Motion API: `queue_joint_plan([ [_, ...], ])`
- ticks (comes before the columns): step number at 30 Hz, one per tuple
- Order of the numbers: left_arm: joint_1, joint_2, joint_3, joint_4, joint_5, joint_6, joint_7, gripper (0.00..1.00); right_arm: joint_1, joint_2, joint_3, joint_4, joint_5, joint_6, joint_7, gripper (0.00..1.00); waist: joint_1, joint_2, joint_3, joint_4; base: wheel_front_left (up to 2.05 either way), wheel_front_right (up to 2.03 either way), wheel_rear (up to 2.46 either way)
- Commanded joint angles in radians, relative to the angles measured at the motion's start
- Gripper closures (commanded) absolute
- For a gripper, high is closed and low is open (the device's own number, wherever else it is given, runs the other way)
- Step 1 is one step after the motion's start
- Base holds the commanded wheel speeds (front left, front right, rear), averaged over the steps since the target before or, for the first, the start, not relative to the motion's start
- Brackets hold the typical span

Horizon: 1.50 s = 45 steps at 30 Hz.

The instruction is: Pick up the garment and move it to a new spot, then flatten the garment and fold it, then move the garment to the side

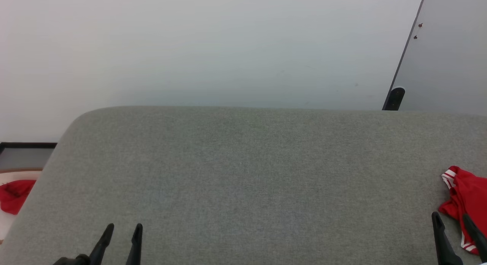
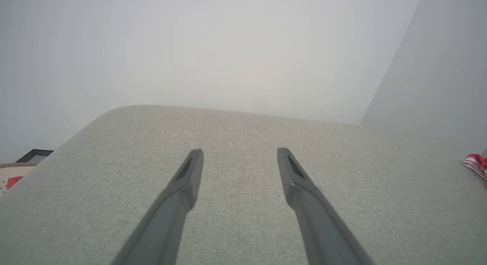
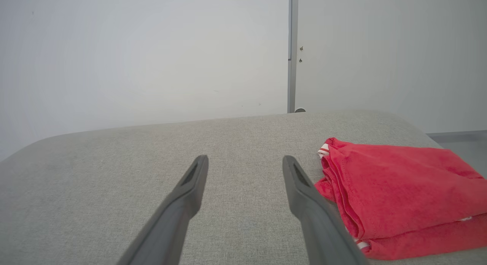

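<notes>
Clearly, the garment lies folded in a red bundle at the right end of the grey fabric-covered worktop, with red-and-white striped trim showing along its edges. In the right wrist view the garment sits flat in stacked layers just beside the right gripper, whose two dark fingers are spread wide with nothing between them. Whether the nearer finger touches the cloth cannot be told. The left gripper hovers at the lower left, well apart from the garment, its jaws likewise wide and empty over bare fabric. Off the worktop's left edge, a pale, brown-rimmed object carries a small red cloth; whether it is a container cannot be told.
</notes>
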Motion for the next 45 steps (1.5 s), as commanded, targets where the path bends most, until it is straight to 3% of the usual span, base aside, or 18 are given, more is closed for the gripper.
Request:
queue_joint_plan([
  [1,0.008,0.002,0.001,-0.004,-0.006,0.004,-0.001,0.00,0.008,0.006,-0.002,-0.005,-0.001,-0.002,0.001,0.00,0.0000,0.0000,0.000,-0.001,0.00,0.00,0.00],
  [7,0.011,0.004,-0.004,-0.006,-0.011,0.008,0.001,0.00,0.002,0.012,0.009,-0.009,-0.001,-0.002,0.004,0.00,0.0000,0.0000,0.003,-0.004,0.00,0.00,0.00],
  [8,0.003,0.001,-0.003,-0.003,-0.006,0.004,0.003,1.00,0.000,0.008,0.010,-0.005,0.001,0.000,0.002,1.00,0.0000,0.0000,0.003,-0.004,0.00,0.00,0.00],
  [12,0.012,-0.024,-0.013,0.034,-0.010,0.004,0.010,1.00,0.007,0.025,0.015,0.036,0.005,0.000,0.004,1.00,0.0000,0.0000,0.003,-0.005,0.00,0.00,0.00],
  [45,-0.105,-0.116,0.066,0.085,-0.466,-0.010,0.145,1.00,-0.110,0.065,0.018,0.128,0.508,0.000,0.051,1.00,0.0000,0.0000,0.027,-0.024,0.00,0.00,0.00],
])
